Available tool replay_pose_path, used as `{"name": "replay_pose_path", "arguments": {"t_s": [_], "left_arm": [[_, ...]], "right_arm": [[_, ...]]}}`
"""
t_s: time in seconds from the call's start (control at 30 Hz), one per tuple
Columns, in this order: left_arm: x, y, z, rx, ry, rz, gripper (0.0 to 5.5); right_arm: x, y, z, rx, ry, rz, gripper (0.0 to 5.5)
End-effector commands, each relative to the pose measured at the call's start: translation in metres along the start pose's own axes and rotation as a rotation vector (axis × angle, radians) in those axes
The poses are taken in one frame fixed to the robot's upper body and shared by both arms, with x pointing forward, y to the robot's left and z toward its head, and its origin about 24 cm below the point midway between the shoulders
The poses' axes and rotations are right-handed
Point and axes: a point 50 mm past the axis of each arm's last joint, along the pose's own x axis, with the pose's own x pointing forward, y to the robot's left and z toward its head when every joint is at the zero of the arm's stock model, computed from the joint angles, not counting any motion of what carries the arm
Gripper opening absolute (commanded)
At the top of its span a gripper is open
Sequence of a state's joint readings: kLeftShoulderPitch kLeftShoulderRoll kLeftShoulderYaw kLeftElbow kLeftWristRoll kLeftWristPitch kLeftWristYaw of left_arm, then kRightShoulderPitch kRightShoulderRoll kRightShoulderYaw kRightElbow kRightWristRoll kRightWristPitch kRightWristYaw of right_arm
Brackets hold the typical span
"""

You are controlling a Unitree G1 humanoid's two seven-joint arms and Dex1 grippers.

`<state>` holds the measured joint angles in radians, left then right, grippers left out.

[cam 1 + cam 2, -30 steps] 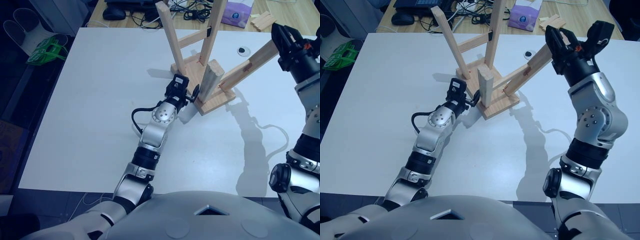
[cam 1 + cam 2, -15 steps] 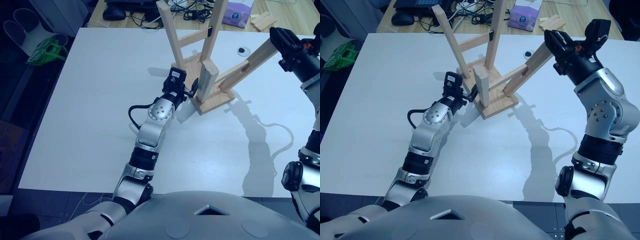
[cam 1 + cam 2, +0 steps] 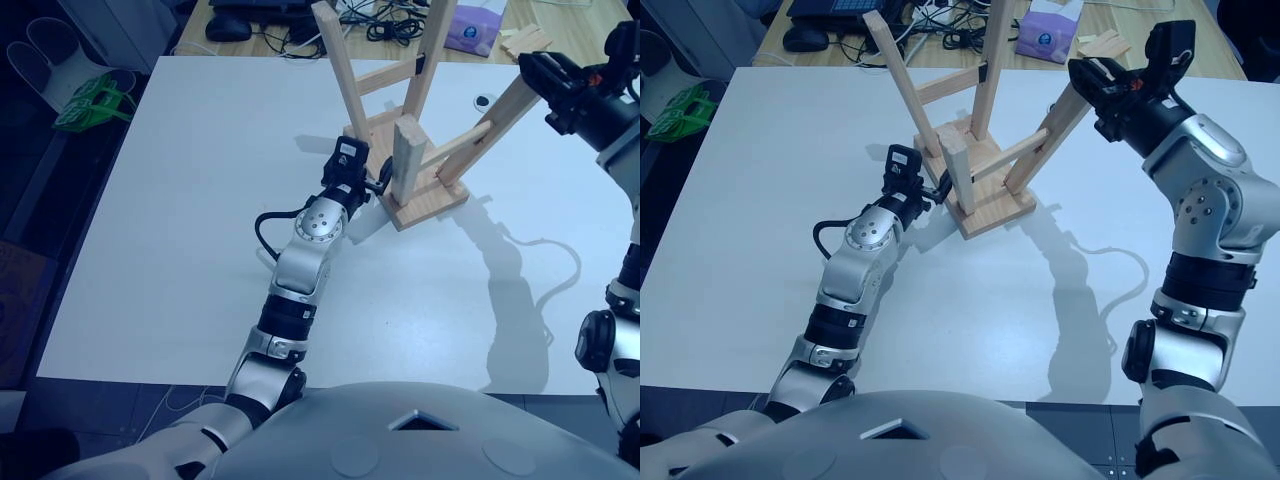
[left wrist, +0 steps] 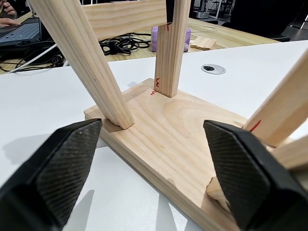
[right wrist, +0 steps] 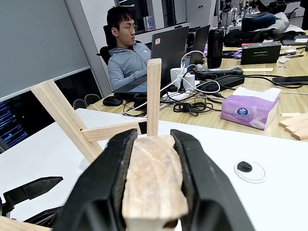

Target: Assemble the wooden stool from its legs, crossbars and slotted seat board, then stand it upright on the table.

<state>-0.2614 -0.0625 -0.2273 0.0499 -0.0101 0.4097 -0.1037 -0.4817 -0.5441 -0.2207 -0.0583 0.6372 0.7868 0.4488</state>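
Note:
The wooden stool lies upside down on the white table, its slotted seat board (image 3: 428, 203) flat and its legs pointing up. Two long legs (image 3: 338, 70) stand at the back, joined by a crossbar (image 3: 386, 75). A short-looking leg (image 3: 404, 155) stands at the front. My right gripper (image 3: 540, 82) is shut on the top end of the tilted right leg (image 3: 492, 112); the right wrist view shows that leg end (image 5: 154, 178) clamped between both fingers (image 5: 108, 183). My left gripper (image 4: 149, 178) is open, low at the seat board's (image 4: 168, 130) left edge, touching nothing.
A small round cap (image 3: 486, 100) lies on the table behind the stool. On the desk beyond are a tissue pack (image 3: 468, 26), spare wooden slats (image 3: 526, 40) and cables. The table (image 3: 200, 250) stretches wide to the left and front of the stool.
My right gripper has swung the tilted leg's top leftward, so that leg and the front leg stand steeper. The left gripper has barely moved.

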Motion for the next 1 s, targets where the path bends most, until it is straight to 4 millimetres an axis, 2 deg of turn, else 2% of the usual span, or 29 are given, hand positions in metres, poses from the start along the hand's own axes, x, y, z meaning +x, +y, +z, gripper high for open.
{"name": "replay_pose_path", "arguments": {"t_s": [0.03,0.13,0.2,0.3,0.37,0.43,0.57,0.63,0.83,1.0], "left_arm": [[0.001,-0.006,0.000,-0.006,0.003,-0.020,3.91],[0.001,-0.005,0.001,-0.006,0.002,-0.017,3.91],[0.001,-0.004,0.001,-0.007,0.004,-0.016,3.91],[0.000,-0.005,0.000,-0.006,0.008,-0.022,3.91],[0.000,-0.005,0.000,-0.006,0.010,-0.024,3.91],[0.000,-0.005,0.000,-0.007,0.011,-0.022,3.91],[0.000,-0.004,0.000,-0.007,0.011,-0.022,3.91],[0.000,-0.004,0.000,-0.006,0.010,-0.022,3.91],[0.001,-0.004,0.001,-0.005,0.008,-0.022,3.91],[0.001,-0.003,0.001,-0.007,0.006,-0.016,3.91]], "right_arm": [[0.000,-0.004,-0.031,0.087,0.129,-0.038,1.04],[0.001,-0.009,-0.030,0.095,0.122,-0.065,1.04],[0.003,-0.004,-0.030,0.073,0.117,-0.044,1.04],[0.002,0.015,-0.036,-0.098,0.151,0.055,1.04],[0.001,0.021,-0.040,-0.134,0.162,0.092,1.06],[0.000,0.019,-0.042,-0.084,0.160,0.075,1.07],[-0.002,-0.008,-0.044,0.079,0.151,-0.078,1.07],[-0.003,-0.014,-0.048,0.118,0.165,-0.120,1.07],[-0.002,-0.014,-0.054,0.149,0.200,-0.129,1.06],[0.000,0.001,-0.051,0.022,0.192,-0.057,1.06]]}}
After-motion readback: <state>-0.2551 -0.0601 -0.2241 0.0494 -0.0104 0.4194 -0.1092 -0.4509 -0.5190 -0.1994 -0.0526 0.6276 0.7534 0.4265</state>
